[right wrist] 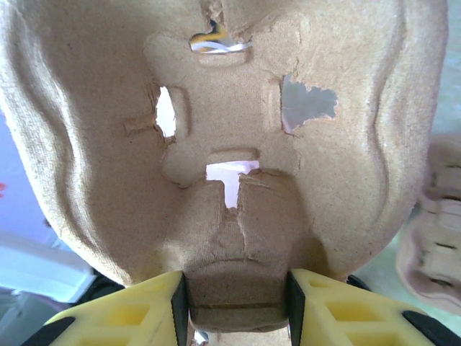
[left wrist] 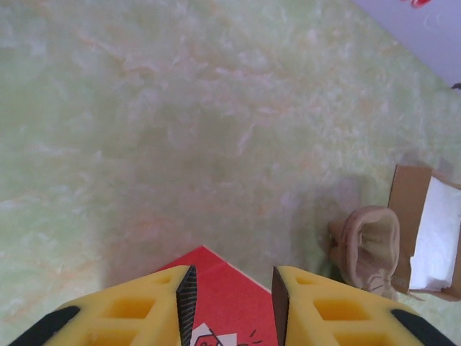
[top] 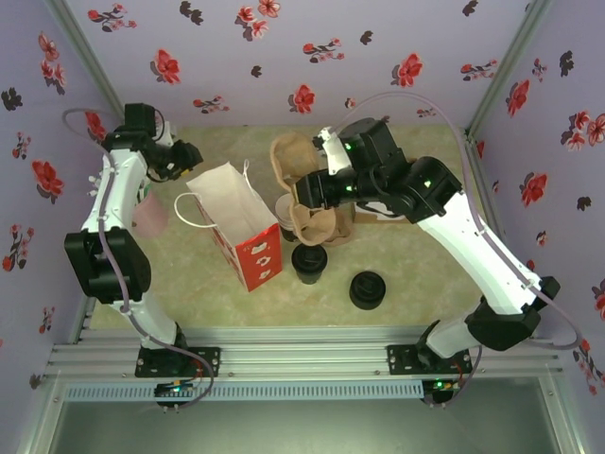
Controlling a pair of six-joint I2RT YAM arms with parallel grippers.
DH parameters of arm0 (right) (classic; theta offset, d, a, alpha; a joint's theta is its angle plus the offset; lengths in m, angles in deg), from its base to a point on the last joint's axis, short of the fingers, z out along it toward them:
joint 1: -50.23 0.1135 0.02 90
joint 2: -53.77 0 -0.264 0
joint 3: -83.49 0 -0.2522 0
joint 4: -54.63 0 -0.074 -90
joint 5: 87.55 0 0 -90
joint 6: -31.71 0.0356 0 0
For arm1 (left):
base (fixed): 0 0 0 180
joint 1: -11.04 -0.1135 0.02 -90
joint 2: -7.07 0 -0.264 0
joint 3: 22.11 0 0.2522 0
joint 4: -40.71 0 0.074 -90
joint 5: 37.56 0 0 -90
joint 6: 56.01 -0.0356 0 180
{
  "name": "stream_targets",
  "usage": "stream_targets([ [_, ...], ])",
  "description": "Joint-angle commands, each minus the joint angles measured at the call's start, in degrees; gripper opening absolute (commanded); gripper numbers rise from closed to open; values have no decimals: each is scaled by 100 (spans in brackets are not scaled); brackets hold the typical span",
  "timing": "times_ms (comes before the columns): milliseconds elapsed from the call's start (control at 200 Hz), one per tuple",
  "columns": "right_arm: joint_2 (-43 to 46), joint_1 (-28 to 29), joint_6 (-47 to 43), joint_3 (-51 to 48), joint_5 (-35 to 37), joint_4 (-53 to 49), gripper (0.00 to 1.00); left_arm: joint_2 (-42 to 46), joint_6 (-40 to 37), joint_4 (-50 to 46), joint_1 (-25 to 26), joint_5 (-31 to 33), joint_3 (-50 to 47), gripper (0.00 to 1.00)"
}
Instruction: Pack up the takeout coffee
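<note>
On the pale green marbled table (top: 217,307), the left gripper (left wrist: 233,295) hung at eleven o'clock of the white-and-red paper bag (top: 236,222), jaws apart, nipping nothing I could make out. The right gripper (right wrist: 234,299) pinched the brown moulded-pulp cup carrier (right wrist: 230,144), which was best kept level. The black-lidded takeout coffee cup (top: 309,260) stood at the carrier's six o'clock, its black side hardly visible from above.

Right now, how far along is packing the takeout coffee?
Done: the coffee cup is lidded, and the paper bag is set out beside it. In hand: the right gripper is clamped on a pulp cup carrier; the left gripper hovers at the bag, jaws apart. Left: the cup stands on the table, outside the bag.
</note>
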Motion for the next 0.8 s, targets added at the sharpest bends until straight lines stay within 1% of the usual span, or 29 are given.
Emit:
stream_targets([
  [0,-122,169,137,398,-327,344,40,135,-153,-32,97,-107,-220,34],
  [210,-439,478,211,845,-470,433,40,383,-105,136,194,-210,-662,33],
  [670,-1079,943,259,1632,-355,357,40,961,52,393,531,-308,-1385,32],
  [795,-1230,1011,257,1797,-348,343,40,1147,147,488,701,-318,-1567,32],
])
